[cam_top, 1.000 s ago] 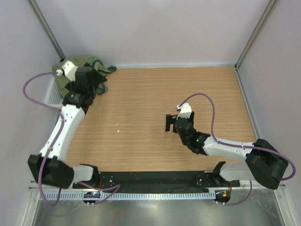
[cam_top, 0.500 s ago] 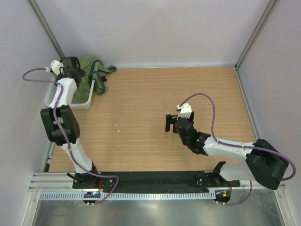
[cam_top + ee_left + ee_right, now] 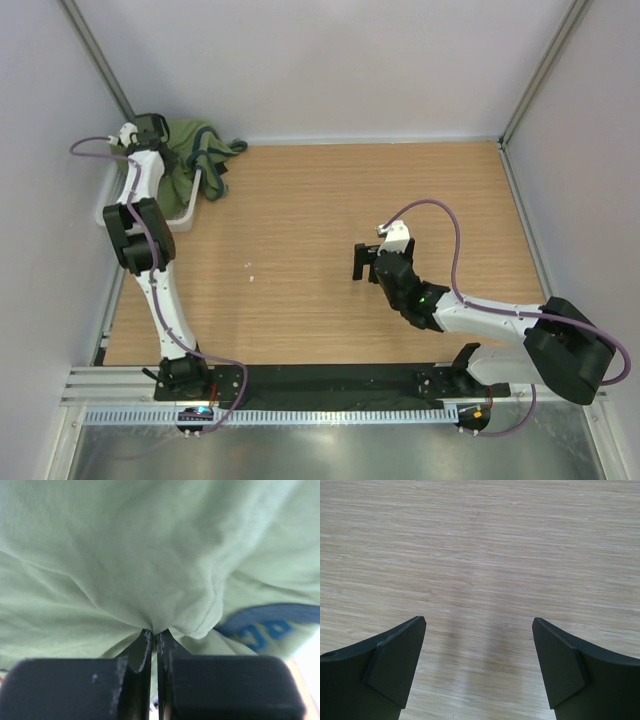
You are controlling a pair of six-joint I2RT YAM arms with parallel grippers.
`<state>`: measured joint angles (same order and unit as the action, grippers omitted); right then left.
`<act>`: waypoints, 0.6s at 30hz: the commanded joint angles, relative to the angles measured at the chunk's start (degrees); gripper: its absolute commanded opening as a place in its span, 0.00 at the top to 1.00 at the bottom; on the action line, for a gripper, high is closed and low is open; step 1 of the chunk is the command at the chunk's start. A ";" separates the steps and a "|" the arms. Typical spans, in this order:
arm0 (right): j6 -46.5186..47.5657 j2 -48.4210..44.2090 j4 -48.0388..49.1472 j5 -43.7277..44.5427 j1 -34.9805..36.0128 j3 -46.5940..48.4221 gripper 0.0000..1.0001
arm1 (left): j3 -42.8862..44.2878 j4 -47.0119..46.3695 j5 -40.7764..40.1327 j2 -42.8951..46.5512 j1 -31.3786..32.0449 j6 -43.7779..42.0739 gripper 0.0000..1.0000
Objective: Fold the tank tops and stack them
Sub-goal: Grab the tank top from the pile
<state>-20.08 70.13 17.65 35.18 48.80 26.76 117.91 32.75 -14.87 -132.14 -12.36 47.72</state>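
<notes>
An olive green tank top (image 3: 196, 143) with navy trim lies bunched in the far left corner, draped over the basket's edge. My left gripper (image 3: 150, 126) is down on it there. In the left wrist view the gripper (image 3: 156, 632) is shut, with a pinched fold of the pale green cloth (image 3: 125, 555) between its tips. Blue lettering (image 3: 265, 627) shows to the right of the fold. My right gripper (image 3: 361, 262) hovers over the bare wood mid-table. It stands open (image 3: 479, 622) with nothing between its fingers.
A white mesh basket (image 3: 186, 208) sits against the left wall under the green top and my left arm. Metal frame posts and grey walls close in the far and side edges of the wooden table (image 3: 330, 200).
My left arm has reached further into the far left corner and its gripper has closed on the green tank top. The right arm has not moved.
</notes>
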 commanded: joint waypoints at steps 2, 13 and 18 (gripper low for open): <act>-0.49 -0.17 3.53 0.51 -0.28 1.10 0.05 | -1.08 -1.36 1.44 8.79 0.58 -1.58 1.00; -0.14 0.62 2.83 0.68 -0.46 1.71 0.05 | -18.75 -13.15 -0.15 34.73 3.56 2.79 1.00; -0.14 0.89 2.48 0.77 -0.45 1.97 0.05 | -27.82 -25.98 -12.10 51.43 15.57 3.17 1.00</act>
<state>-19.94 70.89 17.78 34.81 48.62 26.79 91.05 18.09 -20.21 -89.12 -4.25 49.82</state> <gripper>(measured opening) 0.948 0.011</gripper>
